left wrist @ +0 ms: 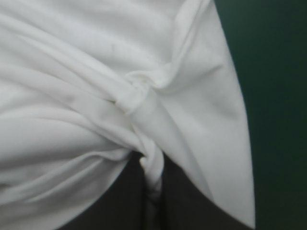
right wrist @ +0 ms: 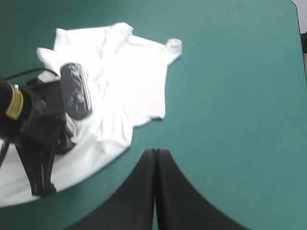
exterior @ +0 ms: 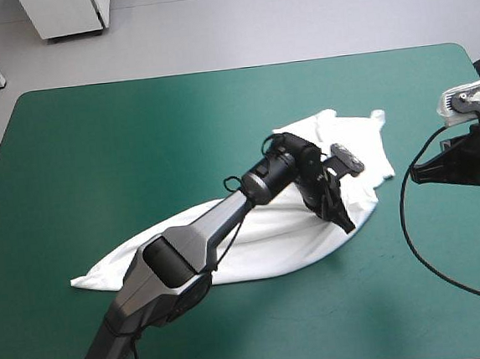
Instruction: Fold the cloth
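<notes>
While the T-shirt (exterior: 271,242) lies crumpled across the table's middle, stretched from near left to far right on the teal-green cover (exterior: 137,155), the left gripper (exterior: 339,214) pinches a fold at its near right edge; the right gripper (right wrist: 155,152), fingers pressed together and empty, hovers just right of it.

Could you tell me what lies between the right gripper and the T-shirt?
Only bare teal-green cover separates right gripper from T-shirt, per right wrist view.

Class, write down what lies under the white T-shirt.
The T-shirt lies on the teal-green cover, which shows all round it. The left gripper, jaws shut, pinches a fold from above. Anything beneath the cloth is hidden.
</notes>
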